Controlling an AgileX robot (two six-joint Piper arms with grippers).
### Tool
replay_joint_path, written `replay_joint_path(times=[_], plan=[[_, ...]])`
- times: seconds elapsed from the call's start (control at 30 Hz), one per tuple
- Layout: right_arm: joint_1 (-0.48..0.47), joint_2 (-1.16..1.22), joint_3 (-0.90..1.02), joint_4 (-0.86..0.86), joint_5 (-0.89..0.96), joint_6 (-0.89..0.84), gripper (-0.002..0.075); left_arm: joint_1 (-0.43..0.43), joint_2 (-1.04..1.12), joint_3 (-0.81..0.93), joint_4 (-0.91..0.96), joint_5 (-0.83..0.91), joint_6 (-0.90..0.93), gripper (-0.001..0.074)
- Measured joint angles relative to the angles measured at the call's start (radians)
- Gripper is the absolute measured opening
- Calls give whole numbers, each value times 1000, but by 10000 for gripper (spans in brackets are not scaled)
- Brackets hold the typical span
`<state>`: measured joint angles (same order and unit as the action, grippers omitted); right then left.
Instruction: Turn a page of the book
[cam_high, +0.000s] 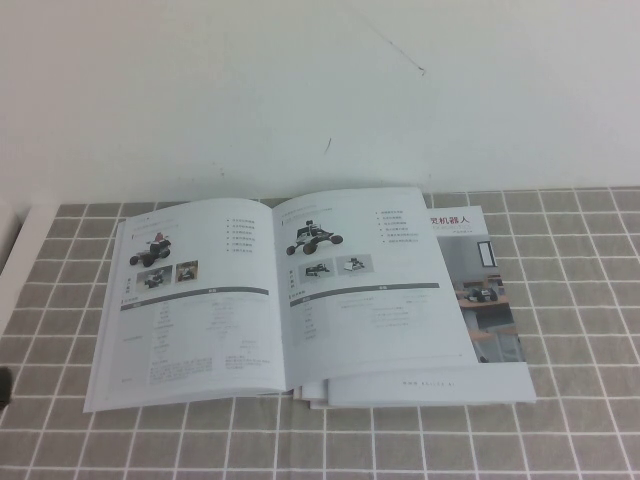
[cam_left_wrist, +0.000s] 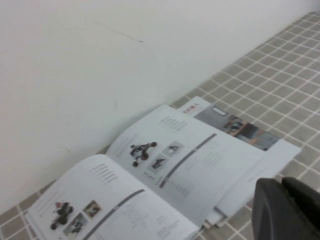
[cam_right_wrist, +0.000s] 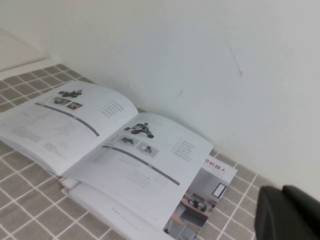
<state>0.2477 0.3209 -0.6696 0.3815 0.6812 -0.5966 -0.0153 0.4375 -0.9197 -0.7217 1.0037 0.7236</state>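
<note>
- A desk (cam_high: 580, 430) covered in small grey square tiles with white grout lines is seen across the lower part of the high view, and a plain white wall (cam_high: 320, 90) rises directly behind it.
- The book (cam_high: 215, 335), a thin white softcover catalogue, is laid open and flat on the desk close to the wall, its spine running away from the robot; it is far larger than either hand.
- The page (cam_high: 375, 285), a thin white glossy leaf showing a dark wheeled rover above two small photos and a grey-headed table, is seen as the top right-hand leaf, lying nearly flat with its outer edge slightly raised over the leaves beneath.
- A lower leaf (cam_high: 490, 310) with red characters and a photo of a room is exposed beyond the page's outer edge, toward the robot's right.
- The left hand (cam_left_wrist: 287, 210) is seen only as a dark blurred shape at the corner of its own wrist view, held above the desk and apart from the book; it is shut and empty.
- The right hand (cam_right_wrist: 287, 212) is shown likewise as a dark shape in its wrist view, clear of the book; it is shut and empty.
</note>
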Motion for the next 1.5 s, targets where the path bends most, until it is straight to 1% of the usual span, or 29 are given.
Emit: replay_joint_path(times=[0.1, 0.2, 0.3, 0.43, 0.57, 0.8, 1.1, 1.13, 1.23, 1.33, 1.4, 1.5], plan=[[0, -100, 68, -31, -45, 0, -1, -11, -96, 87, 64, -100, -31, -4], [0, -140, 115, -56, -64, 0, 0, -18, -156, 192, 117, -223, -33, -4], [0, -144, 151, -61, -72, 0, -1, -19, -167, 316, 152, -349, -35, -4], [0, -144, 214, -61, -147, 0, -1, -20, -165, 452, 158, -504, -35, -4], [0, -144, 279, -61, -212, 0, -1, -20, -165, 534, 158, -585, -35, -4], [0, -144, 383, -61, -243, 0, -1, -20, -165, 591, 158, -605, -35, -4], [0, -144, 503, -61, -241, 0, -1, -20, -165, 593, 158, -501, -37, -4], [0, -144, 546, -62, -229, 0, -1, -20, -165, 593, 158, -460, -35, -4], [0, -144, 549, -62, -224, 0, -1, -20, -165, 603, 158, -454, -34, -4], [0, -144, 549, -62, -223, 0, -1, -4, -214, 628, 172, -448, -37, -4], [0, -144, 549, -62, -223, 0, -1, 17, -273, 657, 219, -461, -44, -4], [0, -144, 549, -62, -222, 0, -1, 46, -363, 723, 272, -512, -127, -4]])
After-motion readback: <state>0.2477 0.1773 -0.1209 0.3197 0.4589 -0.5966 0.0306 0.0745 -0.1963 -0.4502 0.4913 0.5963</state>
